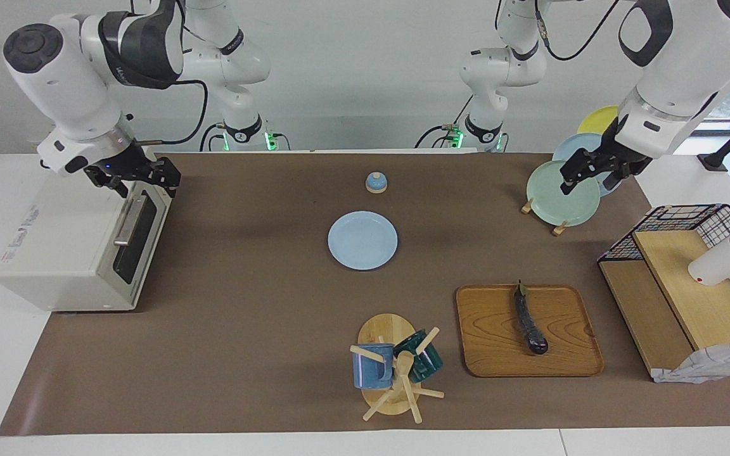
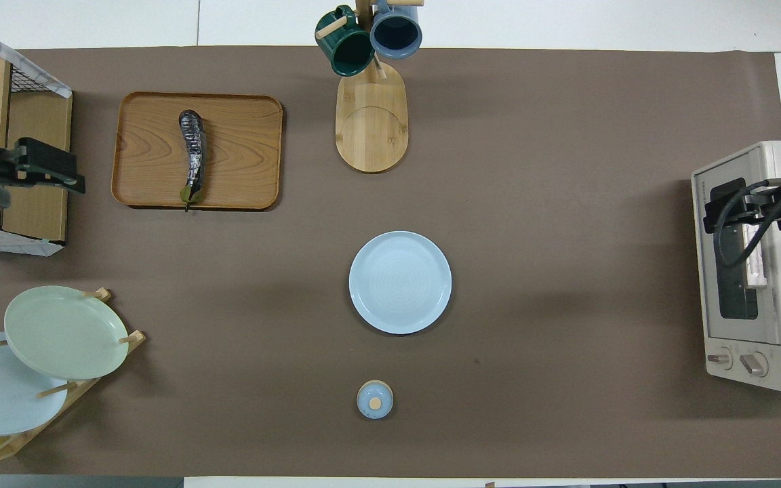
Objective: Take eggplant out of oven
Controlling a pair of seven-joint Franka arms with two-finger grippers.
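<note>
Hanging wide and empty, the left gripper (image 1: 583, 172) fingers sit up near the wooden shelf; right gripper (image 1: 143, 178) fingers, also spread, hover at the oven (image 1: 80, 247). Eggplant (image 1: 529, 320) lies on the wooden tray (image 1: 492, 342), well apart from the oven. Looks light, slick, a bit soft; I'd pinch mid-body.

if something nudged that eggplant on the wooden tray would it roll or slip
The eggplant looks long, slim and round in section, so a sideways nudge would probably roll it. Its slight curve may make it wobble and stop rather than roll on. Its skin looks glossy, so it may slide on the wooden tray, whose raised rim would likely catch it.
</note>
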